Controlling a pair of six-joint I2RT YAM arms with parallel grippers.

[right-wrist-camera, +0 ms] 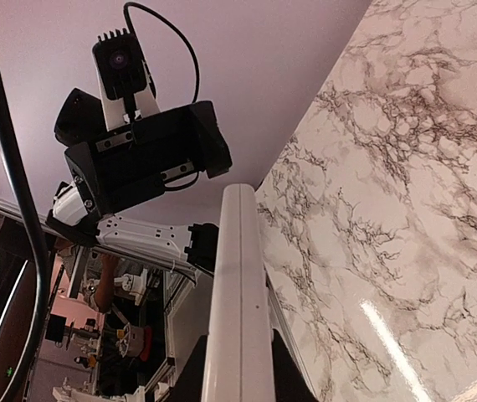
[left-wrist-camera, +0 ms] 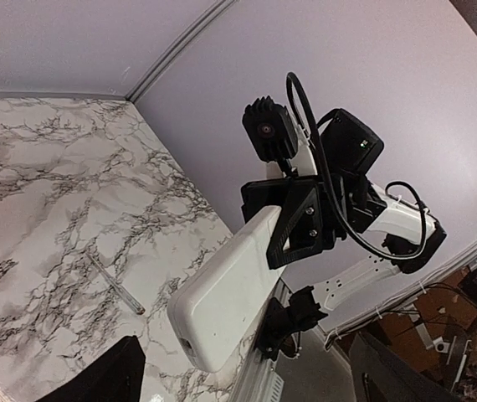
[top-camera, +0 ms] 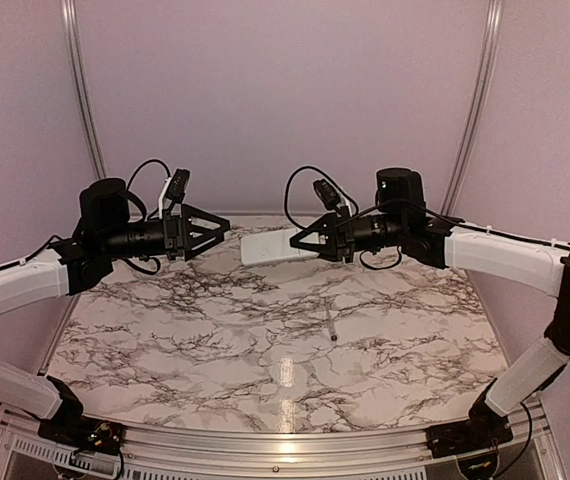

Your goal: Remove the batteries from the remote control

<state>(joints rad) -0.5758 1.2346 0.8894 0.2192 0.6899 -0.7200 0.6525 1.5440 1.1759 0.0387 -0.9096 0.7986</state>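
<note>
My right gripper (top-camera: pixel 303 243) is shut on the remote control (top-camera: pixel 265 248), a flat white bar held in the air over the far side of the table, its free end pointing left. The right wrist view shows its narrow edge (right-wrist-camera: pixel 238 285) rising from between my dark fingers (right-wrist-camera: pixel 184 381). My left gripper (top-camera: pixel 220 227) stands open just left of that free end, apart from it. In the left wrist view the rounded end (left-wrist-camera: pixel 213 310) faces my open jaws. The batteries are hidden. A slim grey cylinder (top-camera: pixel 332 327) lies on the marble; I cannot tell if it is a battery.
The marble-patterned table (top-camera: pixel 215 340) has pale lavender walls close behind and on both sides. An aluminium rail (top-camera: pixel 285 445) runs along the near edge by the arm bases. The slim cylinder (left-wrist-camera: pixel 117 285) lies below and in front of the right gripper.
</note>
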